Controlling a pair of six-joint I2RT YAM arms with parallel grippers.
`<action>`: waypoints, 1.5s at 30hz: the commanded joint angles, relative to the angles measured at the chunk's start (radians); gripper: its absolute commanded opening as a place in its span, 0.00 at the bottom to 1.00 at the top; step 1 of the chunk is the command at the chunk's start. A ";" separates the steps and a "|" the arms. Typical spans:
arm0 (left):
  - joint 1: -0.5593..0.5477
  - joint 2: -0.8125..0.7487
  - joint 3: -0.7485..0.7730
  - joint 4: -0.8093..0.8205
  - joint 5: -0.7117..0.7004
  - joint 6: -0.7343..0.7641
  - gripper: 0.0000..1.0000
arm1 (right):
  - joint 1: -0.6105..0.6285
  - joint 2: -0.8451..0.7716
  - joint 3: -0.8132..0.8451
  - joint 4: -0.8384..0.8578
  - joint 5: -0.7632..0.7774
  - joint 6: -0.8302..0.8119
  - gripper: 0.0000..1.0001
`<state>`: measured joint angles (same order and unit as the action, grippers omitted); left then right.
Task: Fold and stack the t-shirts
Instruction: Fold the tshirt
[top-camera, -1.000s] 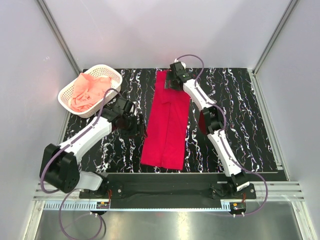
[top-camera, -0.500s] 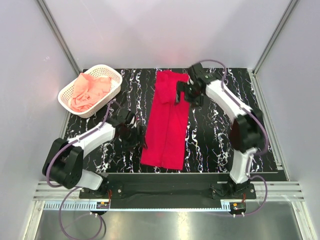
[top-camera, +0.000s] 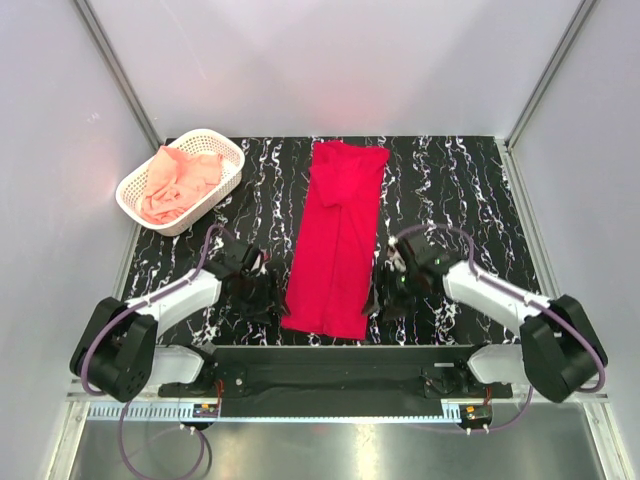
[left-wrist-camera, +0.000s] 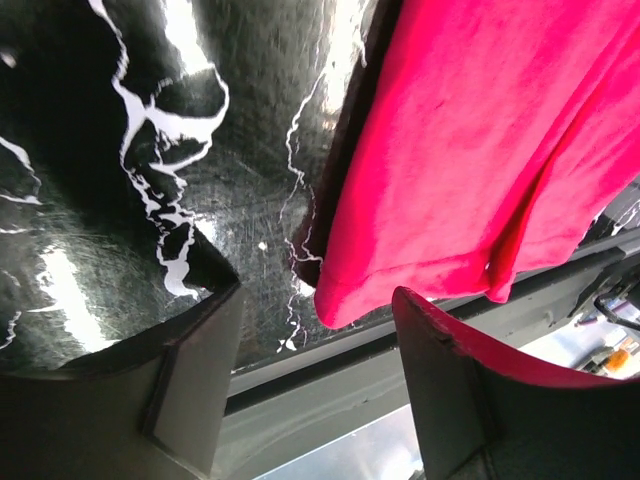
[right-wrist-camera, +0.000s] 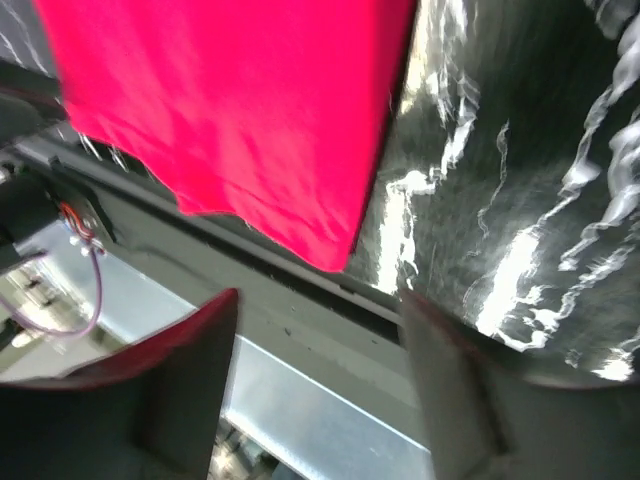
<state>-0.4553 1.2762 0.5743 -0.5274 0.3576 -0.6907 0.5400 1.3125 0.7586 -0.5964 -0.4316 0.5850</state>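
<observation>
Crimson cloth filled the middle of my view: the red t-shirt (top-camera: 338, 240) lay as a long, narrow strip on the black marbled table (top-camera: 460, 190), running from 12 o'clock down to 6 o'clock, with its near hem close to the table's front edge. My left gripper (top-camera: 268, 298) sat low at about 7 o'clock of the strip, just beside the hem's left corner. Its fingers were spread wide and held nothing. In my left wrist view that corner lay in the gap between my fingertips. My right gripper (top-camera: 385, 296) sat at about 5 o'clock, just beside the right corner, also spread wide and holding nothing.

My right wrist view was smeared, so I could not tell whether those fingers touched the tabletop. A red tint along one inner finger edge in each wrist view was probably reflected cloth. Both wrist views showed the shirt's hem.

At 10 o'clock, well apart from me, the pink t-shirt (top-camera: 178, 182) lay bunched in the white lattice basket (top-camera: 232, 150), and the basket's walls hid much of it.
</observation>
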 joint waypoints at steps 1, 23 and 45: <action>0.001 -0.028 -0.020 0.081 0.044 -0.006 0.65 | 0.026 -0.068 -0.154 0.254 -0.099 0.150 0.67; 0.000 0.035 -0.043 0.083 0.061 0.025 0.56 | 0.098 -0.013 -0.424 0.567 -0.055 0.398 0.50; -0.051 0.005 -0.102 0.099 0.031 -0.079 0.23 | 0.130 0.030 -0.429 0.566 -0.016 0.412 0.13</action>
<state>-0.4976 1.2984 0.4957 -0.4107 0.4435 -0.7639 0.6521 1.3342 0.3523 -0.0174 -0.5060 1.0042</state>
